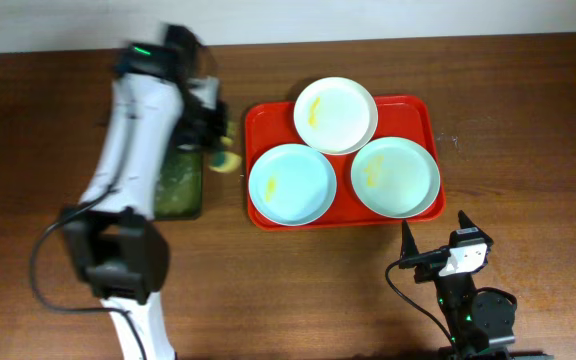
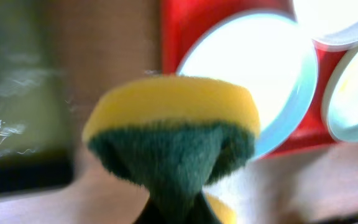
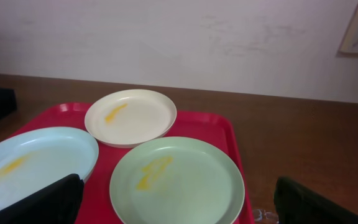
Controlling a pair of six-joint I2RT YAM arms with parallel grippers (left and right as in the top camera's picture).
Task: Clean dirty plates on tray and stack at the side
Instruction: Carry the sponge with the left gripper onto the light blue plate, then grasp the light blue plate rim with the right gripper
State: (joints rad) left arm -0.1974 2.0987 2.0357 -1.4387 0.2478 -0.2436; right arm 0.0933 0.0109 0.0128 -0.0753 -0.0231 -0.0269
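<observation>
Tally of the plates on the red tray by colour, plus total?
Cream-white plate: 1
Pale blue plate: 1
Pale green plate: 1
Total: 3, all on the red tray

table (image 1: 528,100) | brown wood | on it: red tray (image 1: 268,115); dark green tray (image 1: 180,192)

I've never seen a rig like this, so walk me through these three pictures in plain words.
Two robot arms sit at a wooden table. The overhead picture looks straight down, and the other two come from a camera on each wrist. A red tray carries a cream-white plate, a pale blue plate and a mint plate, all smeared yellow. A dark green tray lies beside it. The left arm pinches a yellow-and-green sponge in its jaws. The right arm has its jaws open and empty.
</observation>
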